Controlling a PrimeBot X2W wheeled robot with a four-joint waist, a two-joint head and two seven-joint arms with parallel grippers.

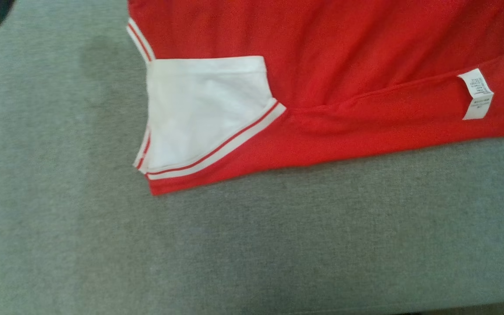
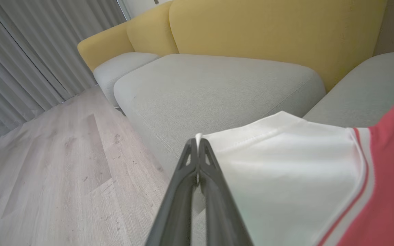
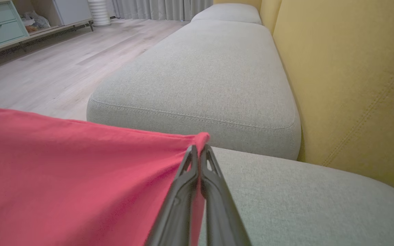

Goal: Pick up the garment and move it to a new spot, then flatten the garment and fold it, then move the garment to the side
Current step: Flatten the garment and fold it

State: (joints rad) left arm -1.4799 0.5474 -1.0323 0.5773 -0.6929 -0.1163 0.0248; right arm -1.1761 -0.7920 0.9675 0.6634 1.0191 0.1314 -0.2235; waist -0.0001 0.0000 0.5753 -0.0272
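While the left gripper (image 2: 198,143) clamps the white sleeve (image 2: 286,171) and the right gripper (image 3: 198,148) a red corner (image 3: 197,138), lift both evenly, keeping the garment (image 1: 322,65) taut near the back edge of the cushion (image 1: 234,245)

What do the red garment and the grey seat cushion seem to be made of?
The garment looks like soft cotton-type knit, matte; it creases and drapes limply. The seat cushion looks like woven upholstery fabric, matte, flecked grey, coarse weave visible.
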